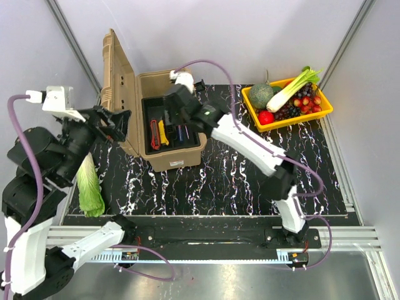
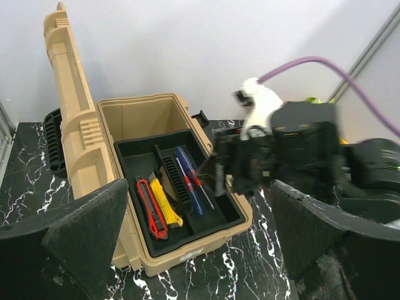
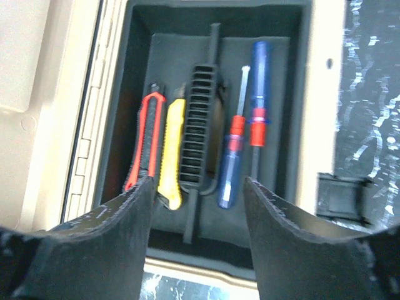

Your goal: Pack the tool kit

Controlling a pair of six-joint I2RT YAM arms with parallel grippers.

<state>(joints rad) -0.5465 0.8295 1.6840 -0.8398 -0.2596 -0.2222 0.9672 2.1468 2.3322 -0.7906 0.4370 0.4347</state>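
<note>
The toolbox [image 1: 178,156] is stood open on the bench [image 1: 219,181] so its tray [image 3: 169,69] can be filled; over the screwdrivers [image 3: 240,150] laid there the right end effector [image 3: 197,187] is held parted and empty, while the left end effector [image 2: 197,187] is held wide beside the lid [image 1: 115,75], presumably for closing it.

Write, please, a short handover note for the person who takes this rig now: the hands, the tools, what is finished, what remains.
Left hand: open, empty, on the lid side of the toolbox.
Right hand: open, empty, above the black tray.
Toolbox: on the table, lid upright and open.
In the tray: red-black tool and yellow tool on one side of the centre handle, two blue screwdrivers on the other.
Done: four tools packed; no loose tool seen on the table.
Left: probably close and latch the lid.
</note>
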